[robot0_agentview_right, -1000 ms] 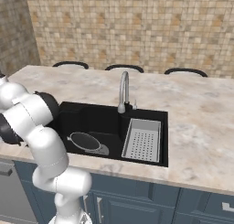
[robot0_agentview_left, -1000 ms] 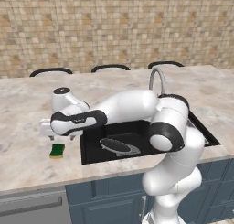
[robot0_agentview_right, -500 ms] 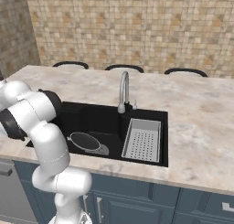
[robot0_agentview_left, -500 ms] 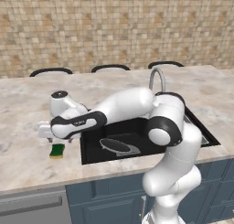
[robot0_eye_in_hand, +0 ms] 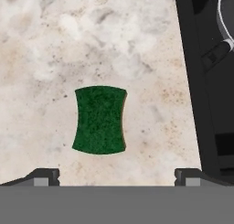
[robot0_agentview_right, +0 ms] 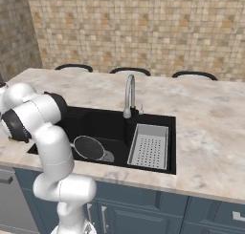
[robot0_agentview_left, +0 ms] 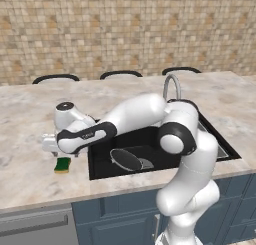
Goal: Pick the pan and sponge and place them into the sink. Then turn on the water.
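Now the gripper [robot0_eye_in_hand: 117,175] has been lowered over the sponge [robot0_eye_in_hand: 99,120], jaws held wide. With the pan [robot0_agentview_left: 126,159] already in the sink [robot0_agentview_left: 100,165], the sponge can be grabbed next.

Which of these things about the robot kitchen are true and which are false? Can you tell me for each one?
1. The pan lies inside the sink. True.
2. The sponge is in the sink too. False: it lies on the counter, to the left of the sink.
3. The gripper has its jaws shut on the sponge. False: the jaws stand wide open above the sponge and hold nothing.
4. Water runs from the faucet. False: no stream shows under it.
5. A grey drainer tray sits in the right part of the sink. True.
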Controlling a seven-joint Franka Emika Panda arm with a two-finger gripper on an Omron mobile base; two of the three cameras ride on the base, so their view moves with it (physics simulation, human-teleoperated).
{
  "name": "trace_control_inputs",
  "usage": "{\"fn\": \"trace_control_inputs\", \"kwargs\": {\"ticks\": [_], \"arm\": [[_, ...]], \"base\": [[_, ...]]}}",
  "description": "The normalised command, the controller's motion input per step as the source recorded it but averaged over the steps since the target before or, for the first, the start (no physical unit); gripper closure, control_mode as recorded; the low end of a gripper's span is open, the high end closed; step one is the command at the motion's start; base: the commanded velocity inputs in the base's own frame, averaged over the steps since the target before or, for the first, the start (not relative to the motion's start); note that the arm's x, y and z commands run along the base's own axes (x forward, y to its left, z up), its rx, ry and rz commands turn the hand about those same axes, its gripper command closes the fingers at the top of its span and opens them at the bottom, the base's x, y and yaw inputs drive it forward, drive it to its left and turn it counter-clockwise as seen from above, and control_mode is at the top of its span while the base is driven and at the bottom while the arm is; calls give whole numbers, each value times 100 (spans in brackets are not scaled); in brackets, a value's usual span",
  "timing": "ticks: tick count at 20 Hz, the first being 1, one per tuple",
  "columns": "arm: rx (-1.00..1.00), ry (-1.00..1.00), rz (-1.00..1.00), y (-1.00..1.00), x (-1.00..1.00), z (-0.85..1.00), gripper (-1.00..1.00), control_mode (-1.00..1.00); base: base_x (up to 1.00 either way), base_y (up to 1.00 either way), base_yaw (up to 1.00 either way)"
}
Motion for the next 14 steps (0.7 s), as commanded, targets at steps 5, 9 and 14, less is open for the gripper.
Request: {"fn": "trace_control_inputs", "kwargs": {"ticks": [5, 9, 14], "arm": [[2, 0, -1, 0, 10, -18, -100, -100], [1, 0, -1, 6, 5, -18, -100, -100], [2, 0, 0, 10, 4, -20, -100, -100]], "base": [[0, 0, 0], [0, 0, 0], [0, 0, 0]]}}
